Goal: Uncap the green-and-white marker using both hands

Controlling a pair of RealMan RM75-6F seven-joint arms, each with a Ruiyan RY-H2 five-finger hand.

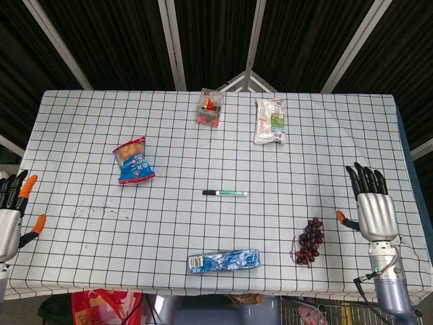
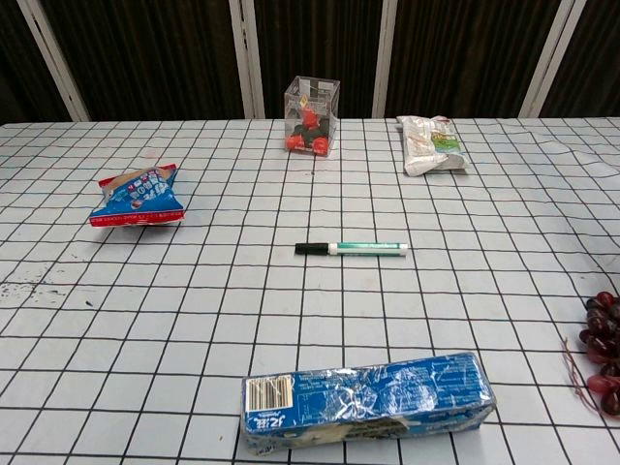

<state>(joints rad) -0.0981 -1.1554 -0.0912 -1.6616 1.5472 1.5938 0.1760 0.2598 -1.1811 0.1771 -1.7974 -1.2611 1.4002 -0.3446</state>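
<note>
Marker [image 1: 224, 193] seen lying flat near worktop [image 1: 81, 135] centre, black cap at its left end, cap on, untouched. Left hand [image 1: 13, 210] seen at left edge, fingers spread, nothing held, well apart from marker. Right hand [image 1: 372, 206] seen near right edge, fingers spread, nothing held. Grapes [image 1: 310, 242] just beside right hand, toward front. Blue packet [image 1: 224, 261] by front edge. Snack bag [image 1: 133, 161] left of centre. Clear box [image 1: 210, 107] & white pouch [image 1: 269, 122] by far edge.
</note>
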